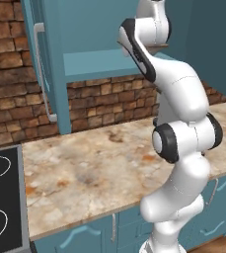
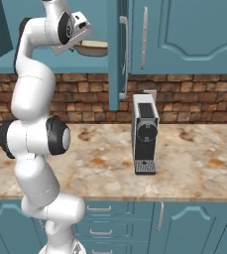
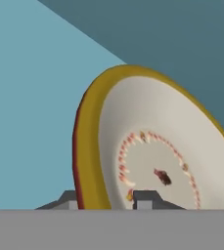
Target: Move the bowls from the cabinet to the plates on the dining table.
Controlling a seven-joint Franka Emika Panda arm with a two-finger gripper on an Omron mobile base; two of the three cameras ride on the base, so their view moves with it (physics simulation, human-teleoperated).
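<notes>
I've got the gripper (image 3: 106, 199) clamped across the bowl (image 3: 152, 156) rim, one finger each side. That hold should lift it off the cabinet (image 2: 184, 34) shelf

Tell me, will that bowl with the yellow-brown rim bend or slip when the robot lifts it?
The bowl looks hard and glazed, so it probably won't bend. Its smooth rim, straddled by the end effector, might slip. Being wide and shallow, it would likely tilt when held by one edge.
</notes>
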